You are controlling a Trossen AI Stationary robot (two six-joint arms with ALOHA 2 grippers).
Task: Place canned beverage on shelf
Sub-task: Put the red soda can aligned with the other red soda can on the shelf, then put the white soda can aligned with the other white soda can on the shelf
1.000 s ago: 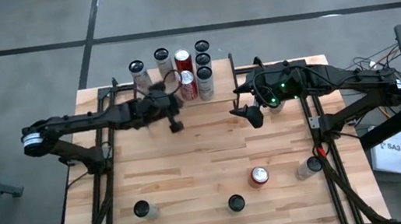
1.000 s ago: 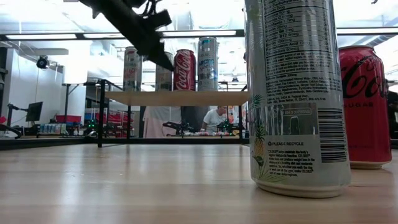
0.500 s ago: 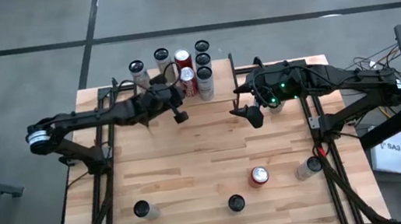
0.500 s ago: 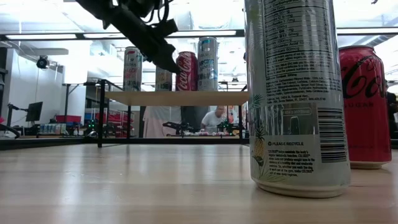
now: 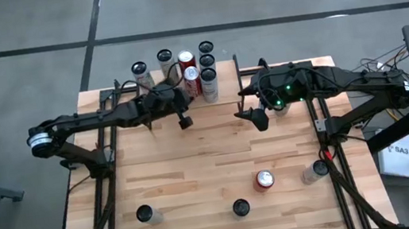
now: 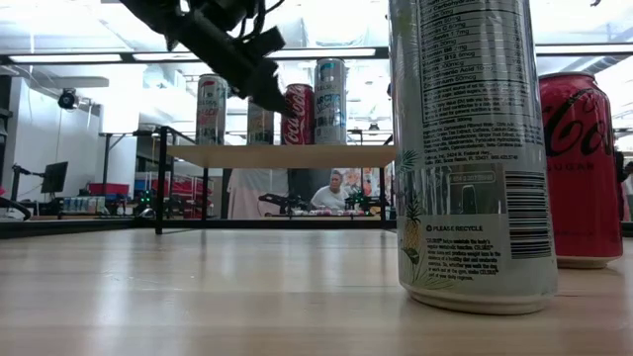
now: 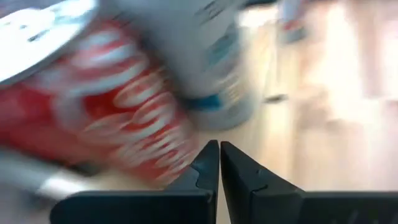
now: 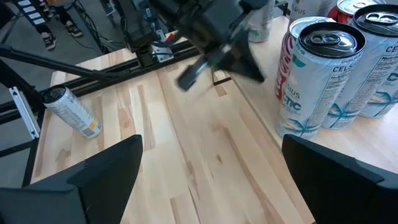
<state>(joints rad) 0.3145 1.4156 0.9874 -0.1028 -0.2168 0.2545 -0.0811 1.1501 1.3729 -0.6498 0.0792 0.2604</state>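
L gripper (image 5: 185,121) sits just in front of the shelf (image 6: 282,155), fingers (image 7: 208,163) pressed fully together w/ nothing between them — the tip is right by the red Coca-Cola can (image 5: 191,78) in the front row of the can cluster on the shelf. R gripper (image 5: 257,118) hovers over bare desk (image 5: 196,172) right of centre, fingers spread as wide as they go, empty.

Shelf already carries several cans: silver, red, and white Celsius cans (image 8: 311,81). Four more stand on the near part of the desk, well apart from the shelf — a red-topped can (image 5: 264,179), a dark-topped can (image 5: 240,207), one at near left (image 5: 145,214) and a silver can (image 5: 314,170) by the R arm's frame.

Step, as I read it: one placement looks done, L arm at the shelf w/ nothing held. Next move prob calls for a fetch — an arm goes to a near can, descends w/ fingers open around its body, closes, lifts clear, carries to a free spot on the shelf w/o knocking the packed cans.
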